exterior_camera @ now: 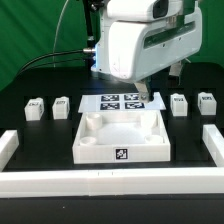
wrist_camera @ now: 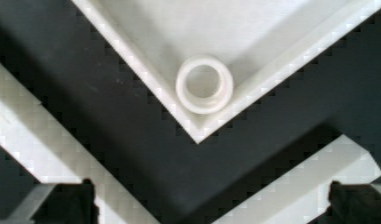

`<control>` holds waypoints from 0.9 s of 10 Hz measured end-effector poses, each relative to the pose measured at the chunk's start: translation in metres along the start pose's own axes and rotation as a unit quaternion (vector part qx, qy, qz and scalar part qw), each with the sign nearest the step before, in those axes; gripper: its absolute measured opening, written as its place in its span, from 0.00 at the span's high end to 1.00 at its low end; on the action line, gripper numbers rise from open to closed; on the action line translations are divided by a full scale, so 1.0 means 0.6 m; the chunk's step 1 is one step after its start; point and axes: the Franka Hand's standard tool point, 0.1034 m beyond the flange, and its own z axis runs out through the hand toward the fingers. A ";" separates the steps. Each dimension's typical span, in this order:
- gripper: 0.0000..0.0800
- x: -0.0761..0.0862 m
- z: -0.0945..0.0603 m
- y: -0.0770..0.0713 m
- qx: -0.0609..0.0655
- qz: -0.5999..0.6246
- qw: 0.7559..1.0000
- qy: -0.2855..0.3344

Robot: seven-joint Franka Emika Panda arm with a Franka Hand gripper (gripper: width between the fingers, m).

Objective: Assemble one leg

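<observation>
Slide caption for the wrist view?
Open gripper above the round corner socket of the large white square plastic panel.

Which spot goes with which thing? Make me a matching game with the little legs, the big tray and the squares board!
Things:
1. legs
2. square panel
3. marker board
4. round socket

Places:
A. inside the panel's corner
B. flat, just beyond the panel
C. two on each side of the marker board
D. centre of the table, tag on its front wall

Pairs: 1-C, 2-D, 3-B, 4-A
</observation>
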 end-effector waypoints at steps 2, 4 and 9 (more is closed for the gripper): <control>0.19 0.000 0.000 0.000 0.000 0.000 1.000 0.000; 0.19 0.000 0.000 0.000 0.000 0.000 1.000 0.000; 0.19 0.000 0.001 0.000 0.000 0.000 1.000 0.000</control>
